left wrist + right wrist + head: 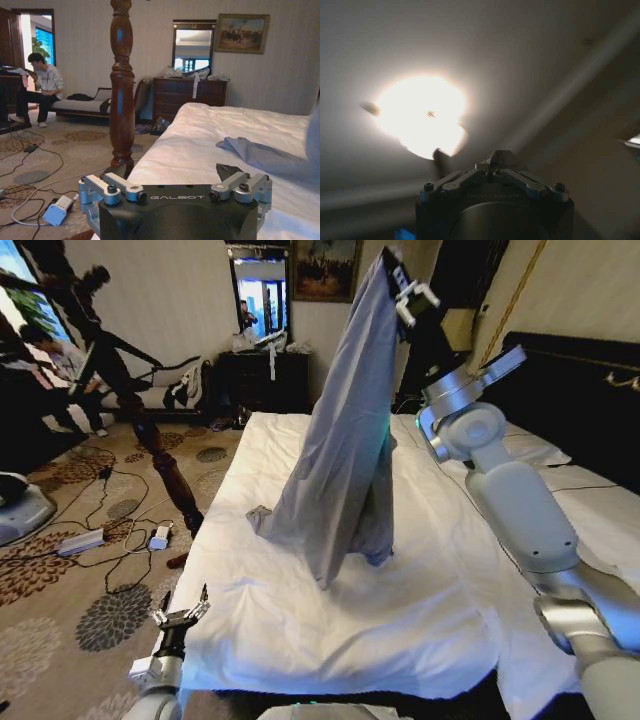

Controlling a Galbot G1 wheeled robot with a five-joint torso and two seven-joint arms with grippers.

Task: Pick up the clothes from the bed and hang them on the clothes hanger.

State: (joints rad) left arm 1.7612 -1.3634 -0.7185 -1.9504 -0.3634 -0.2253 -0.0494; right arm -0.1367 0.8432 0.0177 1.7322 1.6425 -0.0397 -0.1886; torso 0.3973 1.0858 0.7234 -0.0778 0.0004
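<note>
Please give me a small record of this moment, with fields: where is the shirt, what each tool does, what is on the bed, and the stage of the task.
shirt: grey-blue shirt held up by one end, draped down, lower hem and a sleeve resting on the bed
right tool: right tool raised high above the bed, shut on the shirt's top
left tool: left tool low by the bed's near corner, open, holding nothing
bed surface: white duvet, rumpled under the shirt
stage: shirt lifted, not yet fully off the bed

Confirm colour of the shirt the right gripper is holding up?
Light grey-blue, plain. The shirt hangs from the right gripper; head view shows it best.
</note>
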